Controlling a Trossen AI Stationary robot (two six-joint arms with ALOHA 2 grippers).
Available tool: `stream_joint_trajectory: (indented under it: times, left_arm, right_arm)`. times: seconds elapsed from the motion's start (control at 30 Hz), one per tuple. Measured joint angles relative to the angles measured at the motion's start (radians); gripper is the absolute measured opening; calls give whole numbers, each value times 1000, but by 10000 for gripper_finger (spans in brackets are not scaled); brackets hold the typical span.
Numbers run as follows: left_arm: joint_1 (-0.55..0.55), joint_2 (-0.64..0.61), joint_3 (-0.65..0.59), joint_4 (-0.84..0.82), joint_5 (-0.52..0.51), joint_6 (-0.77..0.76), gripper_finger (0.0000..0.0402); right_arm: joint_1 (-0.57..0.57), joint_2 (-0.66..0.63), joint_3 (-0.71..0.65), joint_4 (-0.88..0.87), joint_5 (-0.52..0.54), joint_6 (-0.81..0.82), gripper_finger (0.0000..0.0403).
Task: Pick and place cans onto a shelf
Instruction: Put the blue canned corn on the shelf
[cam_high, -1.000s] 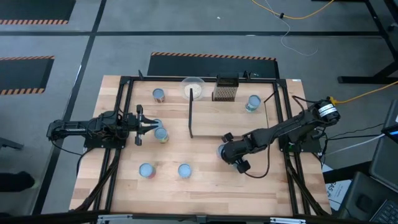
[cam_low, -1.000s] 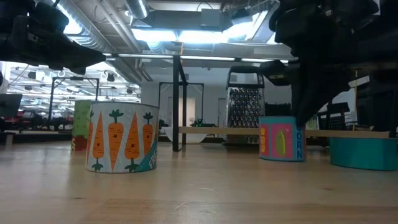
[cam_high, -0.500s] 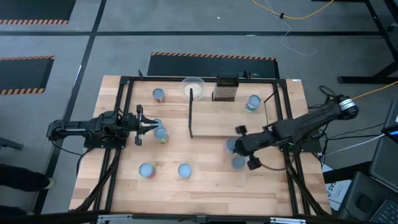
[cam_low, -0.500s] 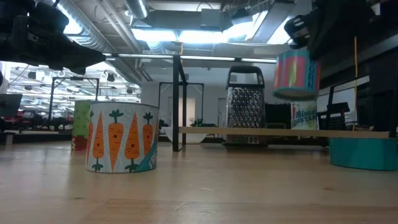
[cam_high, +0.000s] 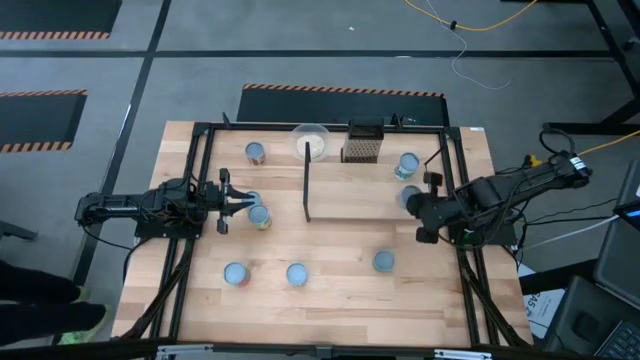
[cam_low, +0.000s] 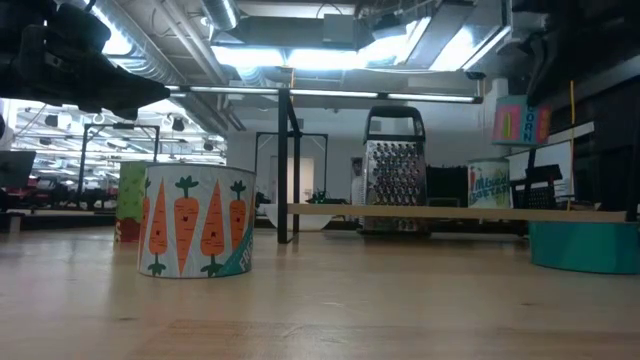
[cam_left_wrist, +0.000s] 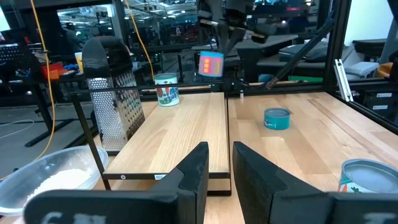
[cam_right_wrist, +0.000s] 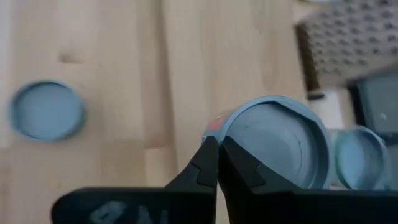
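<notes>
While gripping a can (cam_high: 409, 196), right tool (cam_high: 416, 205) hovers above shelf (cam_high: 365, 188).

A tin printed with carrots (cam_low: 196, 221) is seen standing on the wooden table (cam_low: 320, 310) at the near left, with a green tin (cam_low: 130, 203) partly hidden behind it. A thin shelf board (cam_low: 450, 212) is raised across the middle, a grater (cam_low: 394, 170) behind it. A pink tin (cam_low: 520, 122) is held aloft at the right; a teal tin (cam_low: 584, 244) is seen at the right edge.
</notes>
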Motion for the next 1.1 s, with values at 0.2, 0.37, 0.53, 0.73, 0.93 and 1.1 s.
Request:
stream_joint_trajectory:
  times: [0.2, 0.37, 0.53, 0.73, 0.93, 1.1]
  left_arm:
    - [0, 0, 0, 0, 0, 0, 66]
    - [0, 0, 0, 0, 0, 0, 66]
    - [0, 0, 0, 0, 0, 0, 66]
    - [0, 0, 0, 0, 0, 0, 66]
    - [0, 0, 0, 0, 0, 0, 66]
    - [0, 0, 0, 0, 0, 0, 66]
  right_arm:
    - [-26, 3, -9, -18, 0, -5, 10]
    - [-65, 0, -102, 0, -2, -2, 10]
    - [-112, -4, -131, 68, -64, -55, 11]
    - [-164, -9, -134, 67, -81, -60, 11]
    - [-210, -5, -135, 69, -92, -71, 11]
    - [-264, -2, -135, 81, -142, -88, 11]
